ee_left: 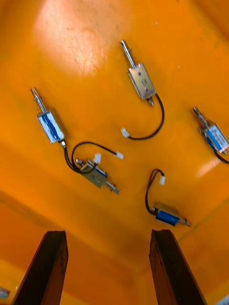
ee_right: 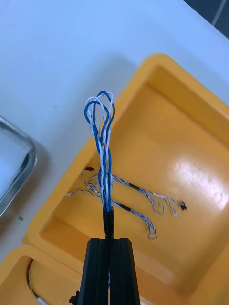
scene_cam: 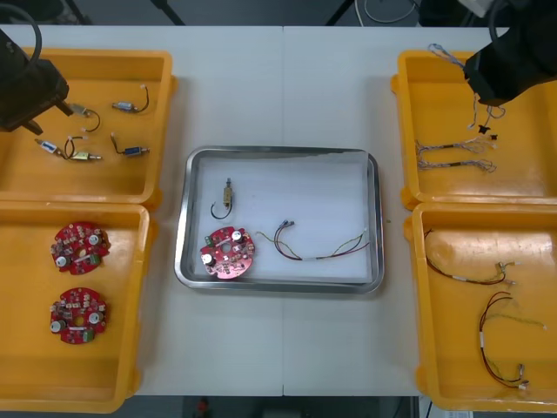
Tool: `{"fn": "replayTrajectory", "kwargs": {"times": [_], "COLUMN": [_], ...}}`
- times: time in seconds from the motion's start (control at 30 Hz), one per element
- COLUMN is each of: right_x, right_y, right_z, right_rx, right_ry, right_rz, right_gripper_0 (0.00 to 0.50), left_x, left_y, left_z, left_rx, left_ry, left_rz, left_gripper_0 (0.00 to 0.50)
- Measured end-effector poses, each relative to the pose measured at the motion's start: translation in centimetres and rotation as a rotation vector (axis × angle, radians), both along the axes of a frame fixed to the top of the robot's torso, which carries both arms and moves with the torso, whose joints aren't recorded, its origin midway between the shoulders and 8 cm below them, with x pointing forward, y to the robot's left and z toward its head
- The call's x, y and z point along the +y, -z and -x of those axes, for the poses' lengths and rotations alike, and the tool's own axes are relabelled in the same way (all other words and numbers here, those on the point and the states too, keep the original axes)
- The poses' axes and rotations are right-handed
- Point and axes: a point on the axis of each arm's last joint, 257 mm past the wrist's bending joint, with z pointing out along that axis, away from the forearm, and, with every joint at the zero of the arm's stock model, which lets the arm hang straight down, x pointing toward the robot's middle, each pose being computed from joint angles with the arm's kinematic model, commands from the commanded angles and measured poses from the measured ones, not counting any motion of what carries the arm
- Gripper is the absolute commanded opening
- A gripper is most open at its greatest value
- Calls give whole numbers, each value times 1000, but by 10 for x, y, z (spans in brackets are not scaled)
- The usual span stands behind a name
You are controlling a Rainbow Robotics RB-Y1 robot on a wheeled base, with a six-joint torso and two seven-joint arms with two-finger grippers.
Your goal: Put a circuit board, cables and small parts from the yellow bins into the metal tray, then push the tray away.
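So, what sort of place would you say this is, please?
Likely an electronics kitting bench: yellow bins of circuit boards, cables and small metal parts flank a metal tray; right gripper holds a twisted cable, left gripper hovers over the parts.

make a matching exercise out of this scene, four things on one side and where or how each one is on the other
Things
1. left gripper
2. right gripper
3. two circuit boards
4. metal tray

Places or states
A. shut on a blue and white cable
B. has a single board inside
C. open above small metal parts
D. lying in the near left yellow bin

Pairs: 1-C, 2-A, 3-D, 4-B
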Motion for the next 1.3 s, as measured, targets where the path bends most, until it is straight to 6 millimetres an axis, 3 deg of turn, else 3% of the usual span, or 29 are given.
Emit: {"fn": "replayTrajectory", "kwargs": {"times": [0.3,0.77,1.07,1.3], "right_x": [67,117,169,188], "right_y": [5,80,106,130], "right_z": [25,48,41,34], "right_rx": [-57,54,34,-18], "right_ry": [-277,-505,-588,-632], "right_rz": [191,436,373,456], "right_gripper_0": [0,0,0,0], "left_x": [35,73,90,91], "left_y": [22,65,87,91], "left_z": [-19,-30,-34,-33], "left_rx": [-42,-61,-76,-73], "left_ry": [-84,-125,-151,-158], "left_rz": [11,-17,-49,-47], "left_gripper_0": [500,500,500,500]}}
